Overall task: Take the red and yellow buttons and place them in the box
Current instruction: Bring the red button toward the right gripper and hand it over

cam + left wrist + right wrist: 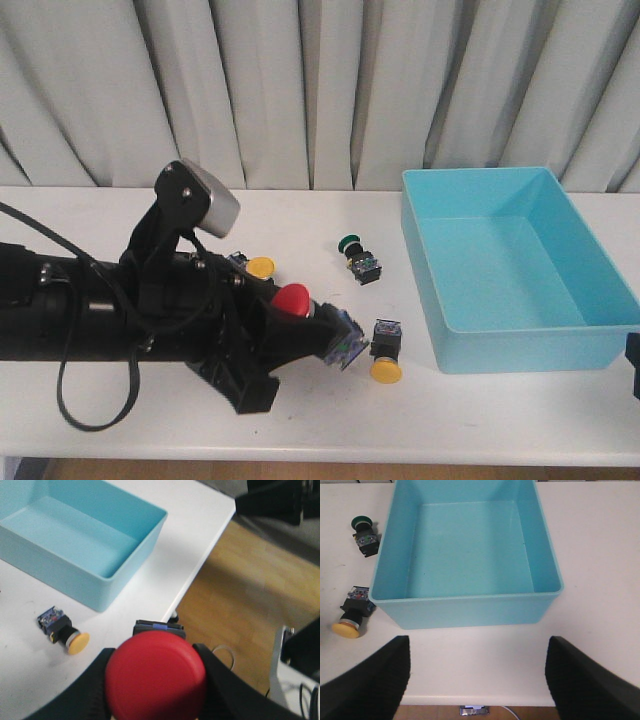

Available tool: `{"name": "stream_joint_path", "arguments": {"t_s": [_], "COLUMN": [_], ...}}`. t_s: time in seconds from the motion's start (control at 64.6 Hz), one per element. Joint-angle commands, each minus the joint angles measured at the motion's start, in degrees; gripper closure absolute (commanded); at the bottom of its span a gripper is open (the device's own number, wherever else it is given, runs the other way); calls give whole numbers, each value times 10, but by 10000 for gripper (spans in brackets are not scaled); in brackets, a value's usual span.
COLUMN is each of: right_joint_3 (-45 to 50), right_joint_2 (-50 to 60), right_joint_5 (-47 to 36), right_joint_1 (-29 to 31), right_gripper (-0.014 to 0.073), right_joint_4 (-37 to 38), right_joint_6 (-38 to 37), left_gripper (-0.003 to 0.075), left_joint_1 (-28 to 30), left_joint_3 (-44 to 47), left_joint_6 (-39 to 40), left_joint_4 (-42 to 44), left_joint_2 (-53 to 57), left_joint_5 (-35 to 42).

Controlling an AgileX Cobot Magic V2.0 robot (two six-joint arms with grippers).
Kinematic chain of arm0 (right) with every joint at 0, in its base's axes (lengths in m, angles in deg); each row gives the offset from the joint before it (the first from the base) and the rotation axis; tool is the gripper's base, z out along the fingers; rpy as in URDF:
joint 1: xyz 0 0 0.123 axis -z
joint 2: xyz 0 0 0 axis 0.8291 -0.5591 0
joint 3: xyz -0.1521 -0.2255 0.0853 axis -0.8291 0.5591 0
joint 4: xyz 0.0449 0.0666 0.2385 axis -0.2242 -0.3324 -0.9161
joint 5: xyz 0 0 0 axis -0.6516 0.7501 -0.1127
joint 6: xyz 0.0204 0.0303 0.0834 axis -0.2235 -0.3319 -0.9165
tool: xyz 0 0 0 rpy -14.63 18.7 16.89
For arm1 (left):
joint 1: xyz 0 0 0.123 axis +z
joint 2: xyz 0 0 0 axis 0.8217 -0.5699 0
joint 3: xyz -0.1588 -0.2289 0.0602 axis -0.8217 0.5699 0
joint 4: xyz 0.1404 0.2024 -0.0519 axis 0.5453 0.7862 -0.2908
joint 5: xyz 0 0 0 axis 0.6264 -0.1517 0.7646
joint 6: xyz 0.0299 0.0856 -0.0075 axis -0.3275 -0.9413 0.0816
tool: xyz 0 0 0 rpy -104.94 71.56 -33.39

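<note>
My left gripper [300,322] is shut on a red button [292,299], held above the table left of the box; its red cap fills the left wrist view [156,676] between the black fingers [225,690]. A yellow button [385,352] lies on its side near the box's front left corner, also in the left wrist view [67,635] and the right wrist view [351,612]. A second yellow button [259,267] lies behind my left arm. The light-blue box [600,330] stands at the right and is empty inside. My right gripper [477,680] is open, near the table's front edge before the box [470,611].
A green-capped switch [357,256] lies left of the box, also in the right wrist view [364,532]. My left arm stretches across the table's left half. The table's front edge and the wooden floor [260,595] show beyond the held button.
</note>
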Motion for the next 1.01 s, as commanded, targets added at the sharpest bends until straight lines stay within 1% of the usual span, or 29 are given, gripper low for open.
{"name": "stream_joint_path", "arguments": {"t_s": [0.0,0.077,0.155,0.232,0.325,0.387,0.511,0.604,0.696,0.774,0.851,0.944,0.99], "right_joint_3": [-19,-19,-20,-21,-21,-21,-21,-21,-21,-21,-21,-21,-21], "right_joint_2": [-3,-3,-6,-9,-9,-9,-26,-56,-99,-132,-169,-209,-225], "right_joint_5": [-27,-28,-26,-24,-32,-43,-83,-115,-157,-216,-292,-381,-421], "right_joint_1": [3,3,3,-12,-53,-82,-141,-191,-260,-320,-376,-426,-445], "right_gripper": [53,53,53,53,53,53,53,53,53,53,53,53,53], "right_joint_4": [-8,-27,-40,-90,-180,-230,-275,-284,-284,-283,-282,-281,-281], "right_joint_6": [3,6,67,166,327,407,506,556,606,623,648,682,684], "left_gripper": [591,591,591,591,591,591,591,591,591,591,591,591,591], "left_joint_1": [-1,-1,-1,-1,-1,-1,-1,-1,-1,-1,-1,-1,-1], "left_joint_3": [-16,-16,-16,-16,-16,-16,-15,-15,-15,-15,-15,-15,-15], "left_joint_6": [-4,-4,-3,1,1,2,2,2,2,2,2,2,2], "left_joint_4": [-64,-67,-67,-67,-67,-67,-77,-108,-128,-127,-128,-128,-128], "left_joint_2": [11,11,11,11,11,11,11,11,10,10,10,10,10], "left_joint_5": [24,31,36,41,43,44,44,44,44,45,45,45,45]}}
